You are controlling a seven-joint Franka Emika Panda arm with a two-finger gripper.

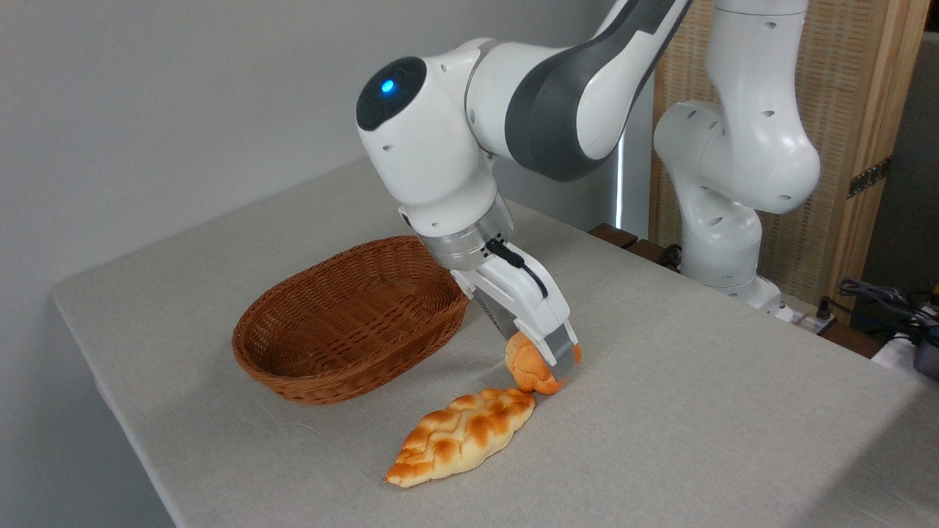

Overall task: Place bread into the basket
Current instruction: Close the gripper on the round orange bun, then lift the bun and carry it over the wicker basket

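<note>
The bread (527, 369), a small round orange bun, sits on the table just right of the basket. My gripper (552, 364) is down over it. One grey finger (561, 353) covers the bun's near right side and the other finger is hidden behind it. The fingers are open, not closed on the bun. The basket (293, 381), oval reddish-brown wicker, stands to the left with nothing inside, about a hand's width from the bun.
A longer golden braided loaf (462, 435) lies in front of the bun, its tip almost touching it. The table's front edge runs down at the left. A white robot arm stands at the back right.
</note>
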